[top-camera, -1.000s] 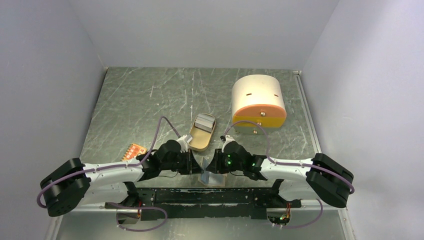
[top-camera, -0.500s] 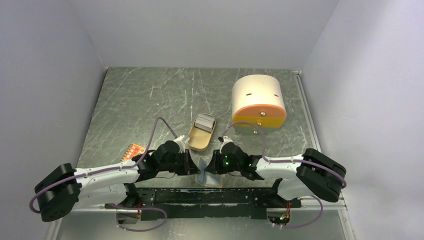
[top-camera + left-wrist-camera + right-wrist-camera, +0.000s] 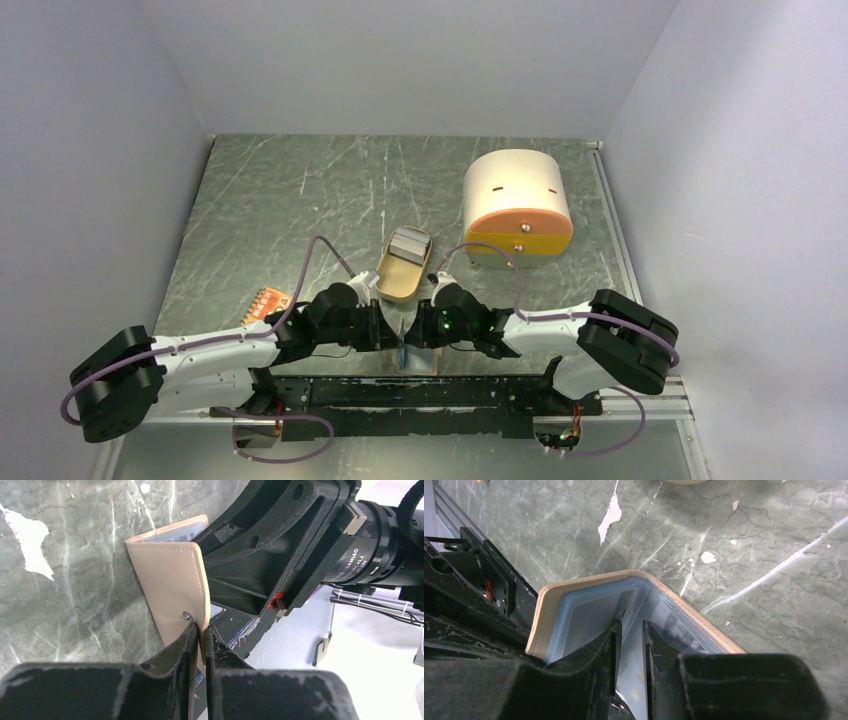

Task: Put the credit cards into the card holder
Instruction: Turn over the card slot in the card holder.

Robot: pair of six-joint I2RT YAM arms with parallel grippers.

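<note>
Both arms stretched low and inward; left claw [image 3: 200, 635] pinched tight, right claw [image 3: 629, 645] narrowly parted

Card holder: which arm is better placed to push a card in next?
Right. The right gripper sits inside the open card holder, straddling a thin sheet by the clear pockets. The left gripper is pinched shut on the holder's flap, so it looks busy bracing it.

"DAMIAO" on right arm motor housing [image 3: 369, 545].

White arms [image 3: 215, 350], black joints [image 3: 115, 385], purple cables [image 3: 318, 243].
</note>
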